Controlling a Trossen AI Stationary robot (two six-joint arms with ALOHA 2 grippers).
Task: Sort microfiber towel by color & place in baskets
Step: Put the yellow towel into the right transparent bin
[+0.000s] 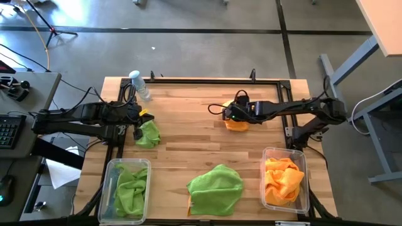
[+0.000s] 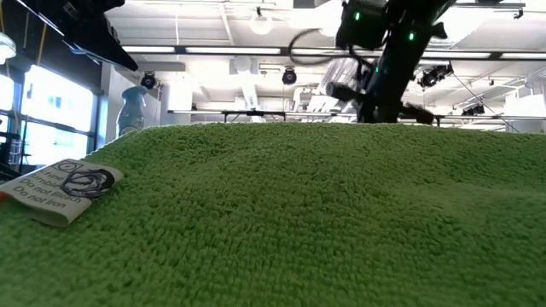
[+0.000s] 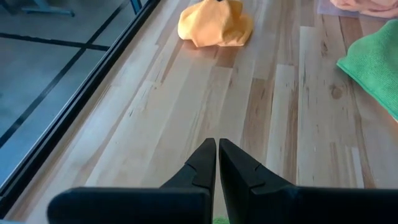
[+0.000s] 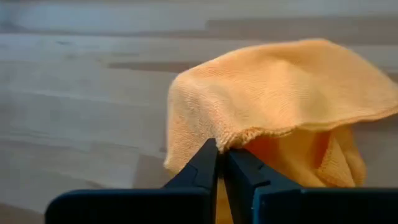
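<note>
An orange-yellow microfiber towel (image 1: 237,124) lies bunched on the table at the far middle, and my right gripper (image 4: 220,149) is shut on it. My left gripper (image 3: 217,144) hangs shut at the table's left, with nothing between its fingertips. A bunched lime green towel (image 1: 148,134) sits just beside and below it. Another green towel (image 1: 216,188) lies spread at the near middle and fills the low view (image 2: 273,222). The left basket (image 1: 110,188) holds a green towel (image 1: 132,188). The right basket (image 1: 306,182) holds orange towels (image 1: 282,181). My left gripper does not touch the green towel beneath it. My right gripper pinches the orange towel's hemmed edge (image 4: 244,135) between its two fingers, coming slanting down from the table's right. The rest of the towel stays heaped on the table.
A small clear water bottle (image 1: 139,85) stands at the far left corner. A white care label (image 2: 64,189) sticks out of the near green towel. Bare wood (image 1: 188,135) shows between the two arms.
</note>
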